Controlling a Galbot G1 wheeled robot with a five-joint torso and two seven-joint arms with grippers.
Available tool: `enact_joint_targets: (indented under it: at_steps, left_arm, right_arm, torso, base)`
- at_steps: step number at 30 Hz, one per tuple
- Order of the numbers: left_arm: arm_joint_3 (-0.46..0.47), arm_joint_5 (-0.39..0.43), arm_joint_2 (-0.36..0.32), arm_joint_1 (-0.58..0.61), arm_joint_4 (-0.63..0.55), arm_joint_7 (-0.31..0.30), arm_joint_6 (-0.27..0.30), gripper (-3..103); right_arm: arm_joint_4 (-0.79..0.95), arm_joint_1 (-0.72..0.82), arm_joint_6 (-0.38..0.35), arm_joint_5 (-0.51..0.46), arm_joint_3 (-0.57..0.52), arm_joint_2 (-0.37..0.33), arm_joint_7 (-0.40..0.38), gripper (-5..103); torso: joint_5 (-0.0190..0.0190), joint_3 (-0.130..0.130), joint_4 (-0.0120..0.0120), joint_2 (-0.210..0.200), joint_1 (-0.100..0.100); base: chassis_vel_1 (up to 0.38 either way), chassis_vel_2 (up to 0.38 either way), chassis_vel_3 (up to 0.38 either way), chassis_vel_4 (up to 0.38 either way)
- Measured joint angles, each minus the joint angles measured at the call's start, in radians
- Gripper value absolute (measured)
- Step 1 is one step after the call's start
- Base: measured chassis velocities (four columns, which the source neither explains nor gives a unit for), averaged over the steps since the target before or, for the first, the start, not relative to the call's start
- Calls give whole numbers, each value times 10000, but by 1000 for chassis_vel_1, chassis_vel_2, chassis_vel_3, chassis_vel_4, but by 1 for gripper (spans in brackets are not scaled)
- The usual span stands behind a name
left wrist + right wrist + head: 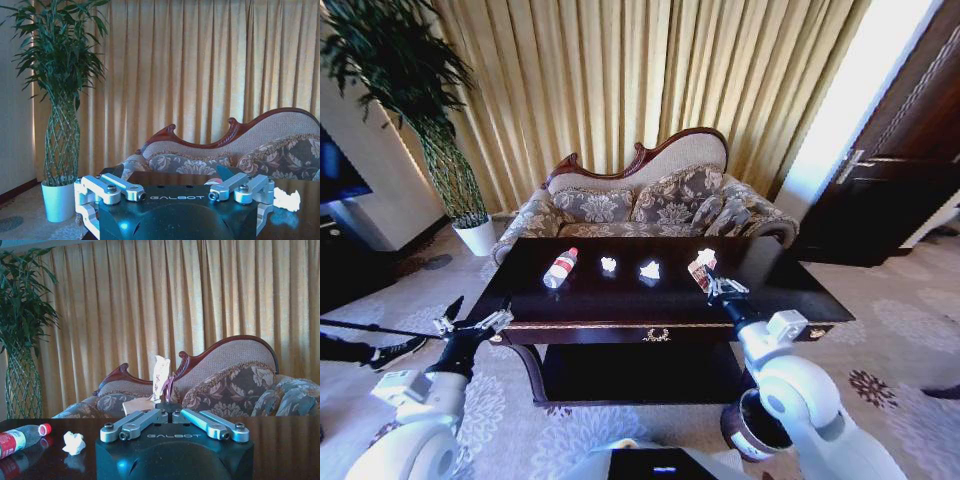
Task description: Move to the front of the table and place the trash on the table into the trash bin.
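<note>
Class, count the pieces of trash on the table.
4: the bottle toward the left, two paper wads mid-table, and a crumpled wrapper at the right gripper.

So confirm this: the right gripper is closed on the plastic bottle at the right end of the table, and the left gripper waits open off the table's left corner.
Not the bottle. The right gripper is shut on a crumpled wrapper, as the right wrist view shows; the plastic bottle lies untouched toward the left of the table. The left gripper does wait open off the left corner.
</note>
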State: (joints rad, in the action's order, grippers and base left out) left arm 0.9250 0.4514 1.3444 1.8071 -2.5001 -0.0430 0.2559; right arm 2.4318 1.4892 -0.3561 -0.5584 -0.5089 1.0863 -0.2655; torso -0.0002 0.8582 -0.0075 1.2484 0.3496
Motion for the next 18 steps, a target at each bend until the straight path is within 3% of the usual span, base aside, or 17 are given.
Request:
enact_joint_targets:
  at_steps: [9,18]
  left_arm:
    - [64,38,-54,-1,0,10,-8,100]
    - [63,49,-68,9,0,20,-17,100]
  right_arm:
    - [-1,125,40,138,3,204,-1,0]
    - [-48,241,87,287,-6,365,-3,0]
  torso:
    - [0,1,0,-2,4]
    - [1,-2,0,1,-4]
  base:
    - [69,-64,-81,86]
    - [213,-202,-207,211]
